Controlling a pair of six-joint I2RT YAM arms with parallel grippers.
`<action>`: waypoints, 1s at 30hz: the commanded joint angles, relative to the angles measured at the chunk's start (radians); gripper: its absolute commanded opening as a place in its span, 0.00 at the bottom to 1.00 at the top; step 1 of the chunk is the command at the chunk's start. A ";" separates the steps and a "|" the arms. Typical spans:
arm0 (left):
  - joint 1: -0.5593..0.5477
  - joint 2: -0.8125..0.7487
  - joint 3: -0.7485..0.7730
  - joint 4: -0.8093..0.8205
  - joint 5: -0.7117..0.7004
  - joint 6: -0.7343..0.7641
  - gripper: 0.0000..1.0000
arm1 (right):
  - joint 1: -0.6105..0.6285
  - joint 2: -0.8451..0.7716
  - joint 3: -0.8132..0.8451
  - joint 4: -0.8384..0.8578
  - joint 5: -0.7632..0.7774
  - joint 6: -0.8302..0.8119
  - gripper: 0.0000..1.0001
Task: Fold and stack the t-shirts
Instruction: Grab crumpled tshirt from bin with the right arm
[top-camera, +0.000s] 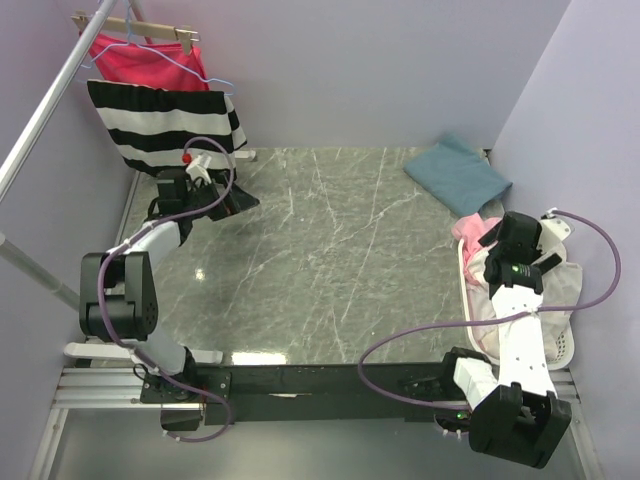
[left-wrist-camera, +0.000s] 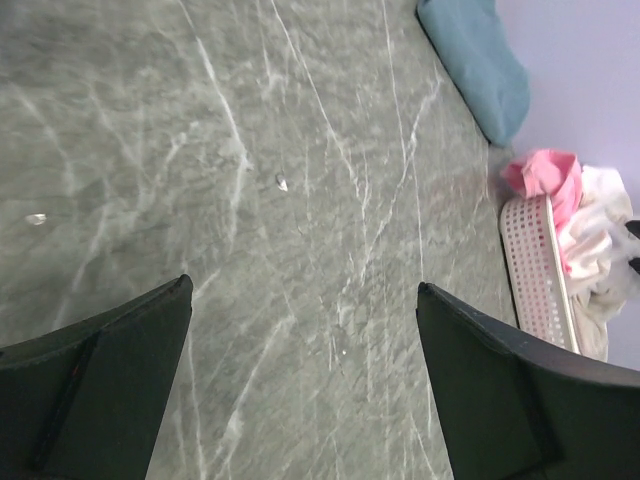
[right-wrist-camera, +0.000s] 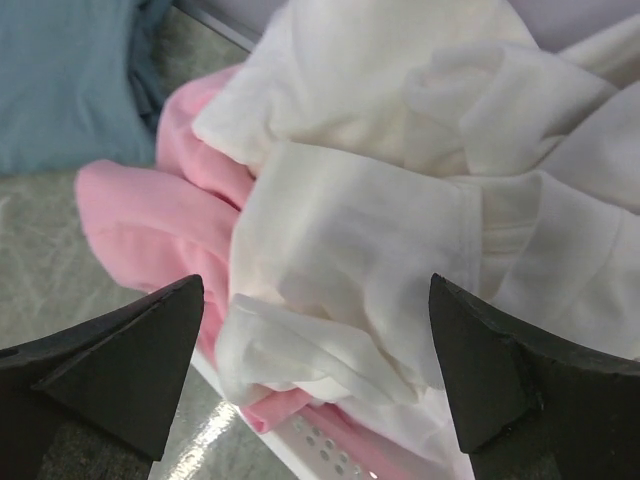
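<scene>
A folded teal-blue t-shirt (top-camera: 458, 174) lies at the table's far right; it also shows in the left wrist view (left-wrist-camera: 478, 60) and the right wrist view (right-wrist-camera: 60, 80). A white basket (top-camera: 566, 347) at the right holds crumpled white t-shirts (right-wrist-camera: 400, 200) and a pink one (right-wrist-camera: 150, 215). My right gripper (right-wrist-camera: 315, 330) is open above the white cloth in the basket's far part, holding nothing. My left gripper (left-wrist-camera: 303, 310) is open and empty above bare marble at the far left (top-camera: 235, 203).
A black-and-white striped garment (top-camera: 165, 125) and a red-pink one (top-camera: 140, 62) hang on a rail at the back left, just behind the left gripper. Lilac walls close in the back and right. The grey marble tabletop (top-camera: 330, 260) lies between the arms.
</scene>
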 joint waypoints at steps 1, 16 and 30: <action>-0.027 0.046 0.066 -0.015 0.056 0.051 0.99 | -0.018 -0.005 -0.037 -0.023 0.064 0.036 0.87; -0.079 0.108 0.136 -0.121 0.064 0.129 0.99 | -0.124 -0.022 -0.066 0.018 0.005 0.025 0.00; -0.084 0.132 0.159 -0.098 0.082 0.102 0.99 | -0.126 -0.223 0.026 -0.106 -0.007 0.030 0.79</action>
